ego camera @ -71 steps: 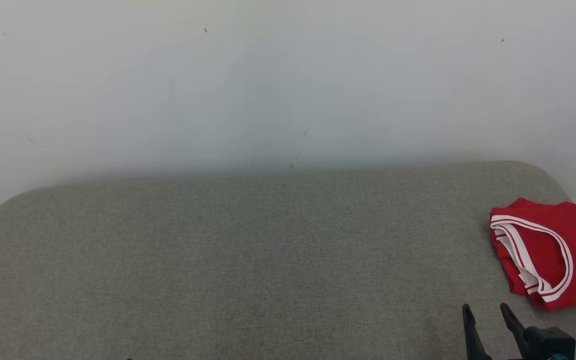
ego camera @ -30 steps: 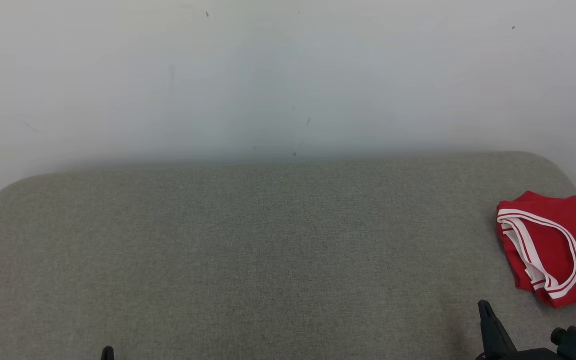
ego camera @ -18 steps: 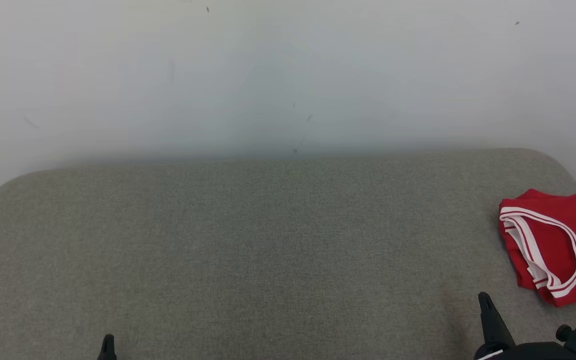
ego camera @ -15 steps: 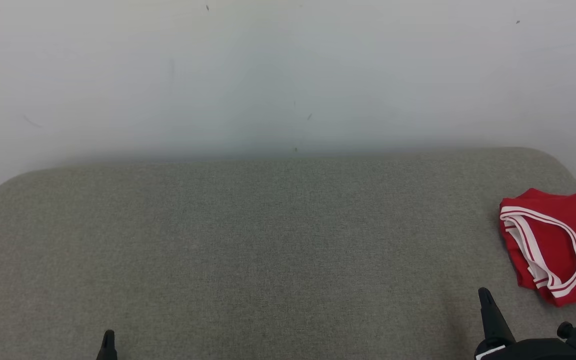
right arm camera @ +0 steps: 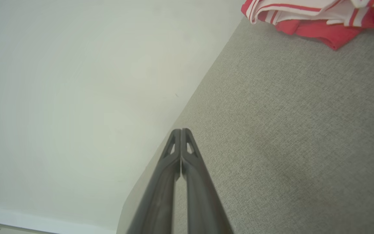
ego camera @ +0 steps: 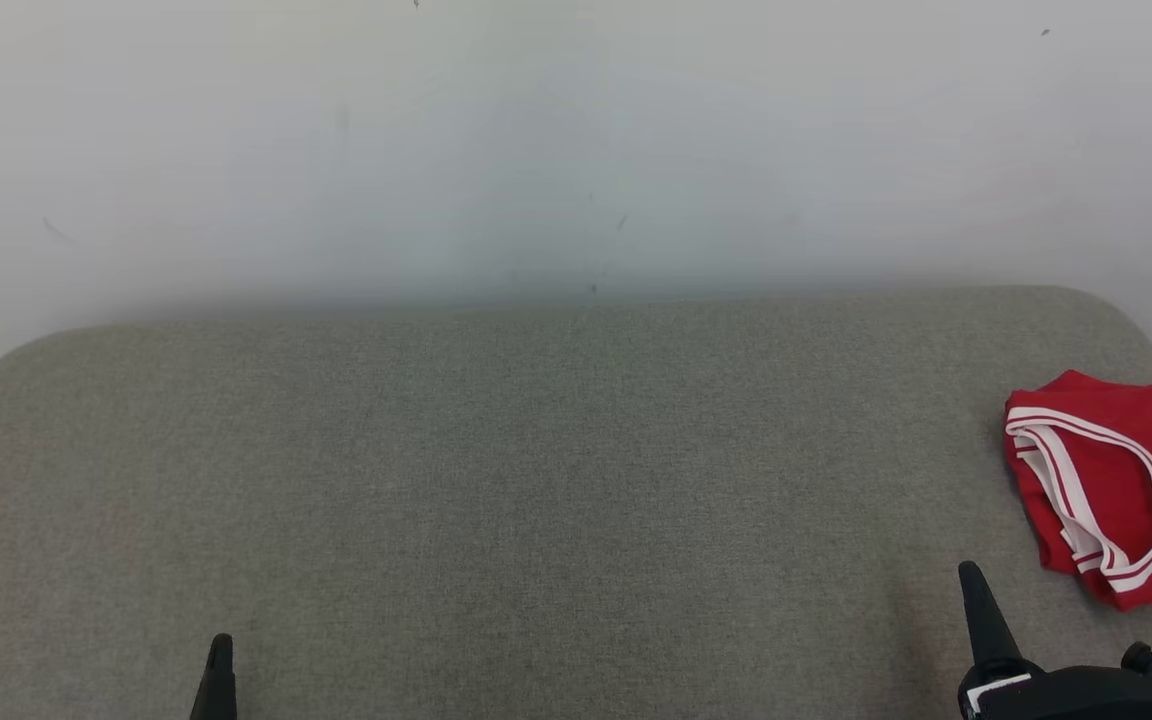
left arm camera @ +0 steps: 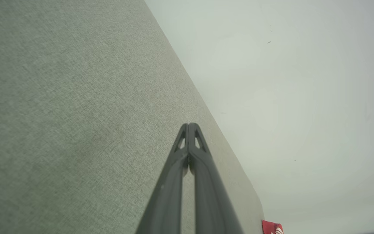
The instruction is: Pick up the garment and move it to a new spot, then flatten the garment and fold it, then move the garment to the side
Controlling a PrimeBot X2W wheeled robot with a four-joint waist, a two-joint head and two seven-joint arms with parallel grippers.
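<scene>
The garment [ego camera: 1106, 480], a red jersey with white-striped trim, lies folded near the far right corner of the counter [ego camera: 536, 480]. The counter is covered in grey-green cloth and backs onto a pale wall [ego camera: 576, 150]. The head view's right edge cuts off part of the garment.

The right claw [ego camera: 970, 572] sits at the lower right of the head view. It is on the robot's side of the garment and a little to its left, with a strip of bare cloth between them, so they do not touch. Its fingers are pressed together with nothing between them. In the right wrist view this claw [right arm camera: 181, 130] points towards the counter's far edge. There the garment [right arm camera: 304, 16] lies at the top right, off to one side of the fingertips.

The left claw [ego camera: 221, 650] is at the lower left, well apart from the garment, with most of the counter between them. Its fingers are also together and hold nothing [left arm camera: 189, 125]. In the left wrist view a small red part of the garment [left arm camera: 271, 227] shows at the bottom, beside the counter's rounded corner.
</scene>
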